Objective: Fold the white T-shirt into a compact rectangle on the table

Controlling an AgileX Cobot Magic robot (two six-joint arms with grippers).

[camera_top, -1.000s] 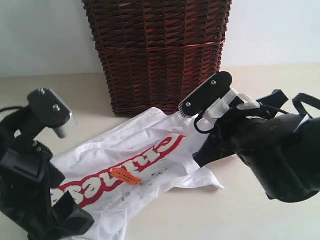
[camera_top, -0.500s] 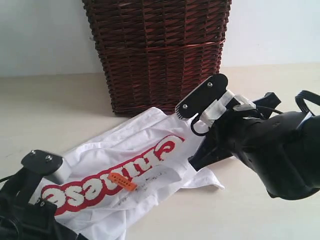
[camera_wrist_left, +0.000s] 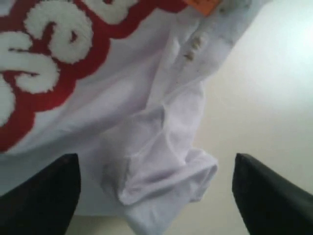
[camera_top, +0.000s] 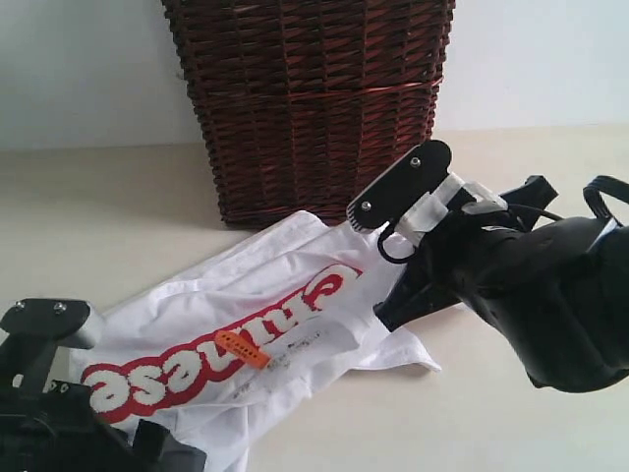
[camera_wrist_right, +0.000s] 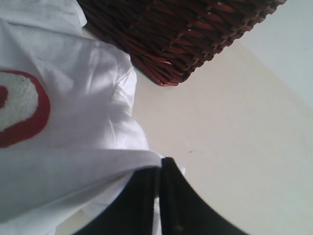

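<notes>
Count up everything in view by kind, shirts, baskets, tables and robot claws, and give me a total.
white T-shirt: 1
wicker basket: 1
table: 1
claws: 2 (left claw, right claw)
Total: 5

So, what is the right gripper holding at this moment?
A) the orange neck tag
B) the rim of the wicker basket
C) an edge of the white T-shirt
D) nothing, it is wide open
C: in the right wrist view the right gripper is shut, with a fold of the white T-shirt pinched in it, and it is clear of the basket.
</notes>
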